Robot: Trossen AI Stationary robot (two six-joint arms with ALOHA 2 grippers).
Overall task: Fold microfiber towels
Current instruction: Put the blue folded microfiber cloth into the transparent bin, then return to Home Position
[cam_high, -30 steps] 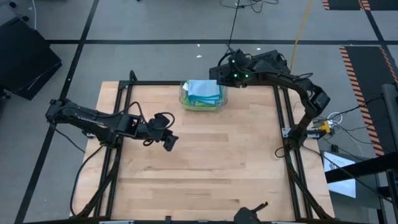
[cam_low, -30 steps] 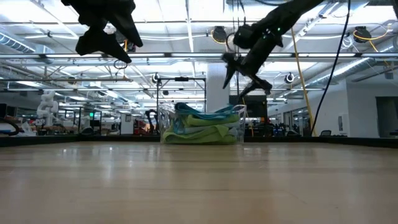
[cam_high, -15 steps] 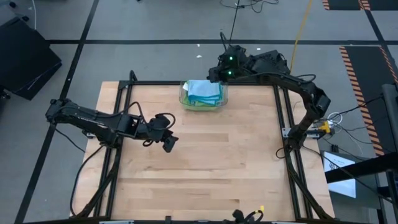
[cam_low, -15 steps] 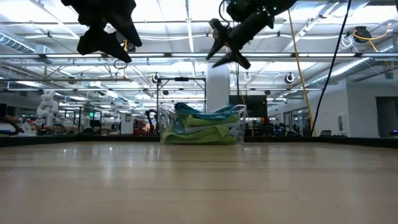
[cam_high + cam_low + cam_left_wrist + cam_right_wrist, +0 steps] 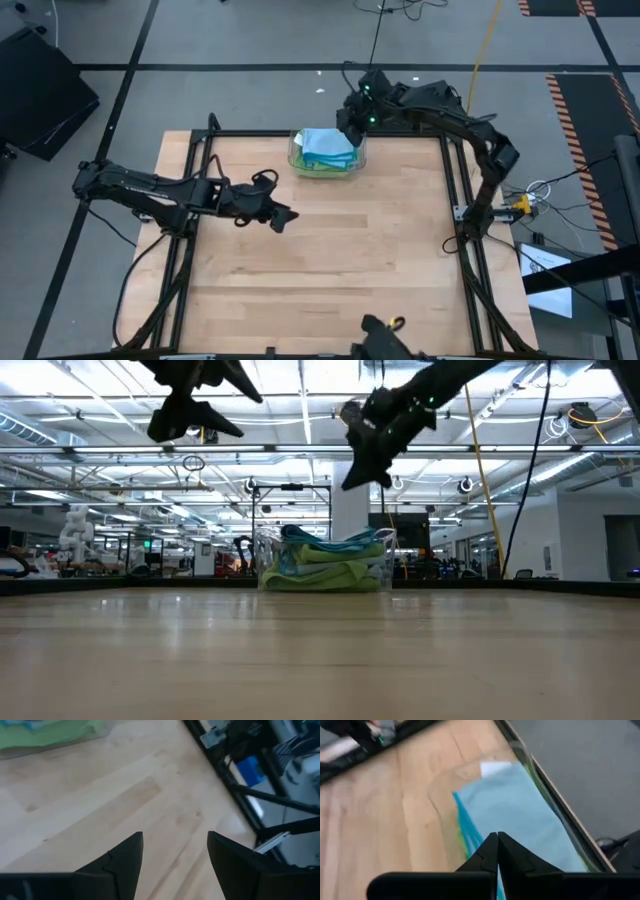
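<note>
Wooden desk (image 5: pixel 320 250) with a clear bin (image 5: pixel 326 165) at its far edge, holding the stacked blue and green towels (image 5: pixel 326 148). The right claw (image 5: pixel 349 128), pinched shut and empty, hovers directly above the towels. The left claw (image 5: pixel 285 216), parted and empty, waits well apart over mid-desk.

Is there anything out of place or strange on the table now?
Nothing stands out. The microfiber towels lie piled inside the clear bin, which stands upright at the table's far edge. The wooden table shows no spill or damage.
</note>
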